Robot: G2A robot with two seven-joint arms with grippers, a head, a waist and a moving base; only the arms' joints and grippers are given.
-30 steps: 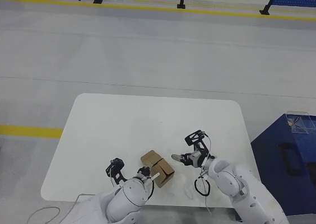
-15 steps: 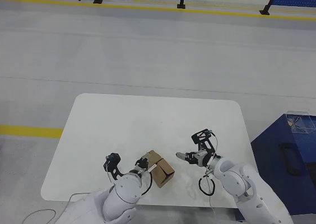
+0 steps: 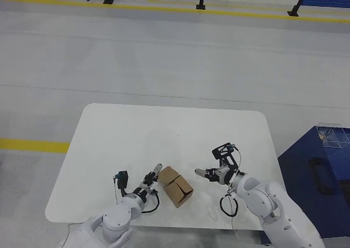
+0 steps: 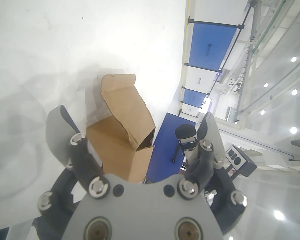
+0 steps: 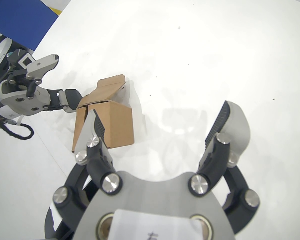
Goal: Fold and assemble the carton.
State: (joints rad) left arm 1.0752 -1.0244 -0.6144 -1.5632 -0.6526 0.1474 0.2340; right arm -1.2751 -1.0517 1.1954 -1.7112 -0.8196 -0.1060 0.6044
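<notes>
A small brown carton stands on the white table near its front edge, with its top flaps folded partly over and one flap sticking up at an angle. My left gripper is open just left of the carton; one black pad sits right by the carton's edge. To the carton's right, a short gap away, my right gripper hangs open above bare table, nothing between its fingers.
A blue cabinet stands beside the table's right edge with a clear box on top. The far half of the table is bare white surface. The table's front edge runs close in front of the carton.
My left gripper has drawn back from over the carton toward the left and now stands open beside it. The right gripper shifted slightly right, then stayed put.
</notes>
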